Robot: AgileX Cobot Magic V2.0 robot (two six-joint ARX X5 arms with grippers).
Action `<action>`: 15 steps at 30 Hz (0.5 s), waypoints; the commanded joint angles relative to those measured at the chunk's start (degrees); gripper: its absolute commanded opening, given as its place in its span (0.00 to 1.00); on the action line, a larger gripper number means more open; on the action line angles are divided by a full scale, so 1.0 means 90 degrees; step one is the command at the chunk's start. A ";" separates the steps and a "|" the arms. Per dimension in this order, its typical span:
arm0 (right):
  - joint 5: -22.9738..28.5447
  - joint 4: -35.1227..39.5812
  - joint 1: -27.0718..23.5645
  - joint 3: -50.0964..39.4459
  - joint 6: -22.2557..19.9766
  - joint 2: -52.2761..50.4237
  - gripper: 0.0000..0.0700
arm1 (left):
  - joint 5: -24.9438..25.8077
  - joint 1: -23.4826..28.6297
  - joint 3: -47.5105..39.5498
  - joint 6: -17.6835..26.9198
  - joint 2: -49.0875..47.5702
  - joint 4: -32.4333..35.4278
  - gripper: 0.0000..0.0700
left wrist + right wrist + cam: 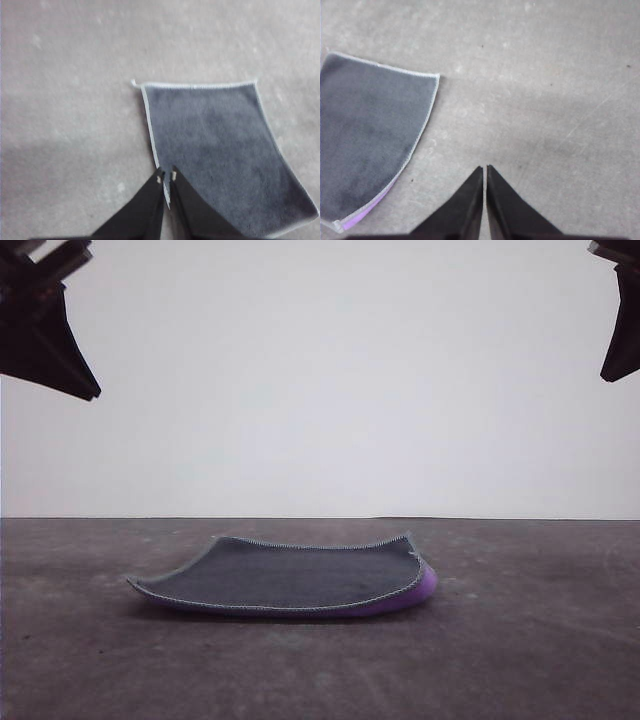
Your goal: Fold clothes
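The clothes [290,575] are one small square cloth lying unfolded on the table, dark grey face up, with a light stitched hem. A purple edge [425,586] bulges out at its right side. My left gripper [88,388] hangs high at the upper left, well above the cloth. In the left wrist view the left gripper [166,176] is shut and empty over the cloth's [215,150] hemmed edge. My right gripper [612,372] hangs high at the upper right. The right wrist view has the right gripper [485,169] shut over bare table, the cloth [365,135] off to one side.
The table [520,640] is a dark grey mottled surface reaching back to a plain white wall [320,390]. Bare tabletop lies on both sides of the cloth and in front of it.
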 commanded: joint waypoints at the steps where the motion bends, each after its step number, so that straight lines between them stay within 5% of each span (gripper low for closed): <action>1: 0.0025 0.0054 -0.0002 0.0086 -0.0075 0.0061 0.01 | 0.0035 -0.0028 0.0143 0.0070 0.0056 0.0056 0.01; 5: 0.0022 0.0048 -0.0002 0.0087 -0.0073 0.0061 0.07 | 0.0033 -0.0030 0.0143 0.0068 0.0056 0.0030 0.14; 9: -0.0011 0.0045 -0.0002 0.0085 -0.0068 0.0061 0.53 | 0.0042 -0.0031 0.0143 0.0066 0.0056 -0.0055 0.57; 15: -0.0025 0.0041 -0.0002 0.0085 -0.0068 0.0061 0.61 | 0.0042 -0.0031 0.0143 0.0063 0.0056 -0.0078 0.62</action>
